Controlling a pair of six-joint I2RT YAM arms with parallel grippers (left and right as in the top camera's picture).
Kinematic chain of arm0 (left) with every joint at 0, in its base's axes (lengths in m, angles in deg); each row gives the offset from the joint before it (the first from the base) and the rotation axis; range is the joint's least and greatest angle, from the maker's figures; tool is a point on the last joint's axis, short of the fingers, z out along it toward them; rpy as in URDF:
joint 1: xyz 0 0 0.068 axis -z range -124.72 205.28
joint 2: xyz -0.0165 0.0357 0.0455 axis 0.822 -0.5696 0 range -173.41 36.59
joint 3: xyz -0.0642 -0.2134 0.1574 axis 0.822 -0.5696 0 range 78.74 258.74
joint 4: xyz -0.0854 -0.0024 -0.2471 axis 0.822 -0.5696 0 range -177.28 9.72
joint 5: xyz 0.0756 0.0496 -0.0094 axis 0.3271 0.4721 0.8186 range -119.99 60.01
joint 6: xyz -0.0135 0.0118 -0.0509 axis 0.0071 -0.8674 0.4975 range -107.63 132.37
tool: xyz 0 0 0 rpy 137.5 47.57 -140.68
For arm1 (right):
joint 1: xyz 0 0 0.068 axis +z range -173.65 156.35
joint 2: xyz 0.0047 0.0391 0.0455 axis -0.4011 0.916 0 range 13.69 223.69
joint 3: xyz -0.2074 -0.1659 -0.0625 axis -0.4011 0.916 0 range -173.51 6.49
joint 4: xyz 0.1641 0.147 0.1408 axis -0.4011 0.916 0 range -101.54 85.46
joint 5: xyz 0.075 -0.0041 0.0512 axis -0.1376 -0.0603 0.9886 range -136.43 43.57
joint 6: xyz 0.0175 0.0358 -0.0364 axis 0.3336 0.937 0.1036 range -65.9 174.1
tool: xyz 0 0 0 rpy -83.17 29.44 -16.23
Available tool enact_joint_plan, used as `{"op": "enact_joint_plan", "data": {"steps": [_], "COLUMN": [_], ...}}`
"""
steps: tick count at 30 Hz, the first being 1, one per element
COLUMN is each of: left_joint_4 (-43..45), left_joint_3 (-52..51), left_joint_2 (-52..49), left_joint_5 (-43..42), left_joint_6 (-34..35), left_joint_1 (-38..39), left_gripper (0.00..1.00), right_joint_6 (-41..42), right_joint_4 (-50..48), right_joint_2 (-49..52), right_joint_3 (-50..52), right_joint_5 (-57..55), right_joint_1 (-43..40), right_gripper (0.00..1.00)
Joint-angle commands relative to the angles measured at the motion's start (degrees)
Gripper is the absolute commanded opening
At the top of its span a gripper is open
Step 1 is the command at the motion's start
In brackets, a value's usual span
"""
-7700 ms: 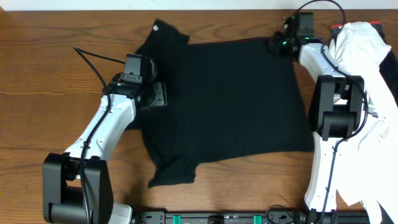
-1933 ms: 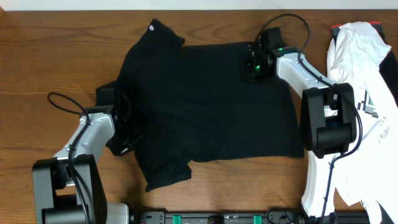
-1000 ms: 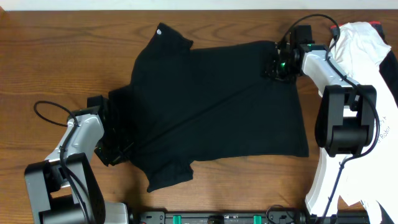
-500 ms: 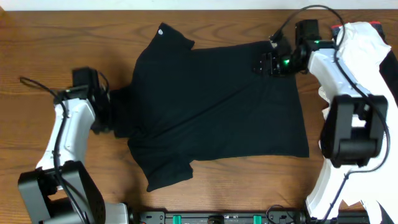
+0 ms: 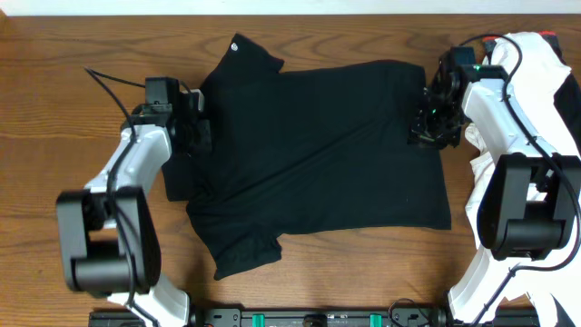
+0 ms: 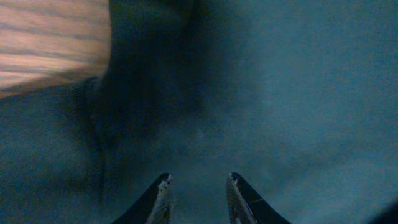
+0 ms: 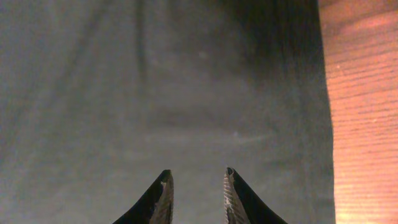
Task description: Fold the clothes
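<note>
The clothes, a black short-sleeved T-shirt (image 5: 309, 154), lie spread flat across the wooden table, with a small white mark on the upper sleeve (image 5: 238, 45). My left gripper (image 5: 203, 136) hovers at the shirt's left edge, just below that sleeve. In the left wrist view it (image 6: 198, 177) stands open over dark fabric (image 6: 261, 93), with nothing between its fingers. My right gripper (image 5: 425, 132) is over the shirt's right edge. In the right wrist view it (image 7: 197, 172) is open too, above the fabric (image 7: 155, 81) close to the hem.
A white garment (image 5: 536, 82) lies heaped at the table's right edge, under and beside the right arm. Bare wood (image 5: 73, 54) shows left of and behind the shirt, and just past the hem (image 7: 364, 112). A black rail (image 5: 309, 318) runs along the front.
My left gripper has moved lower and slightly left, onto the shirt's left edge below the upper sleeve. The right gripper has slid down along the right hem. The shirt lies about as before.
</note>
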Motion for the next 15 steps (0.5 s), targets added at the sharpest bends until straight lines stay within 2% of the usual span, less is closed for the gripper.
{"op": "enact_joint_plan", "data": {"steps": [1,3,8,12,15], "left_joint_4": [1.4,1.7,1.3,1.9,2.8], "left_joint_3": [0.2,0.2,0.2,0.2,0.3], "left_joint_2": [-3.9,-5.9,-7.3,-7.3,-7.2], "left_joint_5": [0.3,2.0,12.3,19.4,19.4], "left_joint_6": [-2.7,-3.3,-2.4,0.0,0.0], "left_joint_1": [-0.1,-0.1,-0.1,-0.7,-1.9], "left_gripper": [0.31,0.29,0.26,0.26,0.26], "right_joint_6": [5.0,8.0,8.4,11.6,13.6], "right_joint_4": [-2.6,-7.0,-15.8,-13.3,-10.4], "right_joint_2": [1.0,1.0,1.0,1.0,1.0], "right_joint_3": [4.5,8.2,14.8,17.0,17.0], "right_joint_5": [-1.9,-1.8,-2.2,-8.2,-13.0], "right_joint_1": [0.0,0.0,0.0,-0.2,-0.3], "right_gripper": [0.23,0.21,0.18,0.15,0.12]}}
